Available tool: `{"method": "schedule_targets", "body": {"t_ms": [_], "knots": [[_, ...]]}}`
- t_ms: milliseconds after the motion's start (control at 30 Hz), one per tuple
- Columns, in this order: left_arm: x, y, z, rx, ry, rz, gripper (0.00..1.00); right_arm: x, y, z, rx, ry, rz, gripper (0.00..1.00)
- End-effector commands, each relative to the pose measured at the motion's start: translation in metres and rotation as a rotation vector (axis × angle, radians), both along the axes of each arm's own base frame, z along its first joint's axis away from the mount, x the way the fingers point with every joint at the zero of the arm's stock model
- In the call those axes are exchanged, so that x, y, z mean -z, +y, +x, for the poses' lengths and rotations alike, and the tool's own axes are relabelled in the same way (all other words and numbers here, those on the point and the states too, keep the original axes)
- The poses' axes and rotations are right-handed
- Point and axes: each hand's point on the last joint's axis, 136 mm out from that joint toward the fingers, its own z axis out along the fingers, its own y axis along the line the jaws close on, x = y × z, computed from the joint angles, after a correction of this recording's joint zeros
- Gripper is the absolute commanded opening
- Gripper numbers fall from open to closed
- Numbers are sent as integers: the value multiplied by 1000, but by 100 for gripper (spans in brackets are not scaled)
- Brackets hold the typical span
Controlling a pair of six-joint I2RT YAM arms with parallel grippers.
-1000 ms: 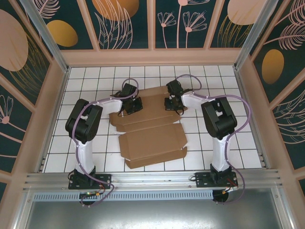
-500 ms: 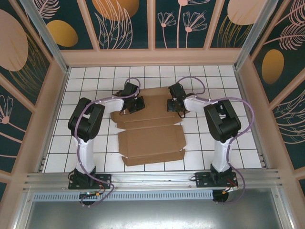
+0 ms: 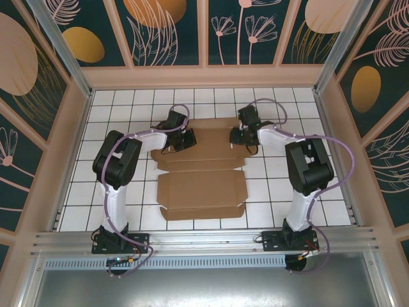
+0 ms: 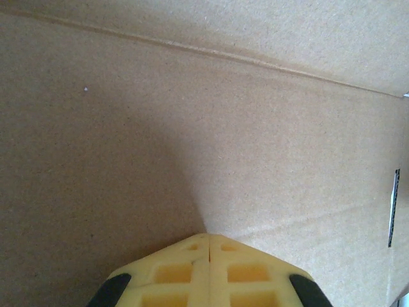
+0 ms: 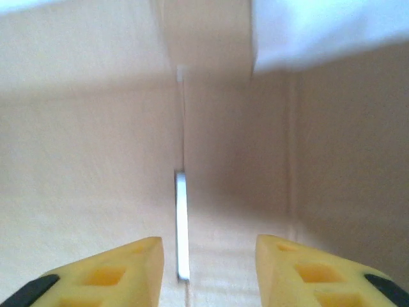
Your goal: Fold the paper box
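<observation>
The paper box (image 3: pixel 201 185) lay opened out and nearly flat on the table (image 3: pixel 121 102), with bare white tiles showing all round it. Its panels and flaps ran in bands from its far edge to its near edge, and none stood up as a wall. By that showing the folding had hardly begun. Raising the sides, tucking the flaps into the slots and closing the lid all looked left to do.

The left tool (image 3: pixel 182 137) sat at the box's far left corner. Seen from its own wrist, the left tool (image 4: pixel 208 246) had its tips pressed together with nothing between them, close over plain cardboard below a long crease (image 4: pixel 255 61). Whether it actually touched the sheet could not be told.

The right tool (image 3: pixel 241 135) sat at the box's far right corner. In its wrist view the right tool (image 5: pixel 208 246) stood partly open and gripped nothing, with a narrow slot (image 5: pixel 181 224) in the cardboard visible in the gap.

The table was a grid of white tiles with dark joints. Around the box on three sides rose dark walls (image 3: pixel 166 25) painted with pale leaves, flowers and orange discs. On the box's near side ran a metal rail (image 3: pixel 204 240) carrying both arm bases.
</observation>
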Motion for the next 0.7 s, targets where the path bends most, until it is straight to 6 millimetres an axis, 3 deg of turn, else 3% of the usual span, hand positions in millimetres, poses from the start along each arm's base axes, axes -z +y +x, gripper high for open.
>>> {"method": "schedule_targets", "body": {"t_ms": [0,100,233,467,667], "knots": [[31,15,-11,-12,70,76,0,-55,-4,46,-13,-114,133,50],[33,17,-12,-12,71,86,0,-51,-7,72,-21,-103,142,54],[34,18,-12,-11,73,93,0,-31,-3,88,-48,-70,126,58],[31,17,-10,-8,67,94,0,6,2,87,-69,-1,128,58],[29,16,-9,-5,64,92,0,11,21,84,-123,13,153,52]]}}
